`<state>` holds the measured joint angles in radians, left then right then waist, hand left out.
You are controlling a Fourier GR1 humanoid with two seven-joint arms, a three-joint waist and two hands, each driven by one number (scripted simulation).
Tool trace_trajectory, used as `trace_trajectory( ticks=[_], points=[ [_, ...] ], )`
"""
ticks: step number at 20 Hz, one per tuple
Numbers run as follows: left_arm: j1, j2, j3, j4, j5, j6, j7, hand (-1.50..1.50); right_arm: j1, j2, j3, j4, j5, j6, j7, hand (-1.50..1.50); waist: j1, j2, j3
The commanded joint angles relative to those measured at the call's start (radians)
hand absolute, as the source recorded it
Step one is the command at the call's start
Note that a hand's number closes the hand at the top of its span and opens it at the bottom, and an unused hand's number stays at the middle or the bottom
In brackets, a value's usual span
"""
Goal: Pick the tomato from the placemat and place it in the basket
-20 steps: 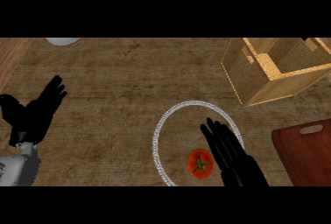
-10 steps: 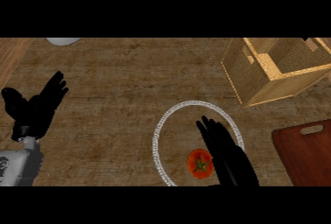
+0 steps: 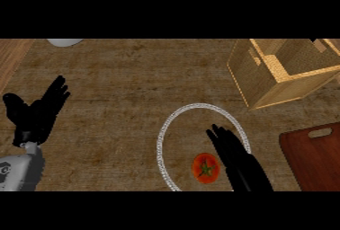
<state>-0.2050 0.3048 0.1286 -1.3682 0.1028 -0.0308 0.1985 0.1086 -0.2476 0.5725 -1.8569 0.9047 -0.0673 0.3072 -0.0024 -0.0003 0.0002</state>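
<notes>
The right robot hand [image 3: 240, 161] reaches in from the lower right of the frame with its fingers straight and close together, holding nothing; it sits just beside the tomato [image 3: 206, 168], apparently lined up so the fingers can close round it from the right. The tomato lies low inside the placemat [image 3: 174, 123], a round mat with a pale rim, on the tabletop [image 3: 133, 76]. The basket [image 3: 285, 72], open-topped, waits well apart at the upper right. A reddish cutting board [image 3: 312, 157] lies at the right edge. The left robot hand [image 3: 36, 114] rests open at the left, fingers up.
</notes>
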Motion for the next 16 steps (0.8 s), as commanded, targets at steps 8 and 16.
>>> trace_trajectory(
  ticks=[8,16],
  points=[
    [-0.018,-0.012,0.031,0.041,-0.027,-0.028,-0.012,0.00,0.094,-0.002,0.033,-0.006,0.073,-0.020,-0.083,-1.50,-0.002,0.000,0.000],
    [0.025,-0.037,0.017,-0.066,-0.035,-0.030,0.044,0.00,0.018,0.106,0.022,0.180,0.166,-0.064,-0.048,-1.50,0.002,0.000,0.000]
  ],
)
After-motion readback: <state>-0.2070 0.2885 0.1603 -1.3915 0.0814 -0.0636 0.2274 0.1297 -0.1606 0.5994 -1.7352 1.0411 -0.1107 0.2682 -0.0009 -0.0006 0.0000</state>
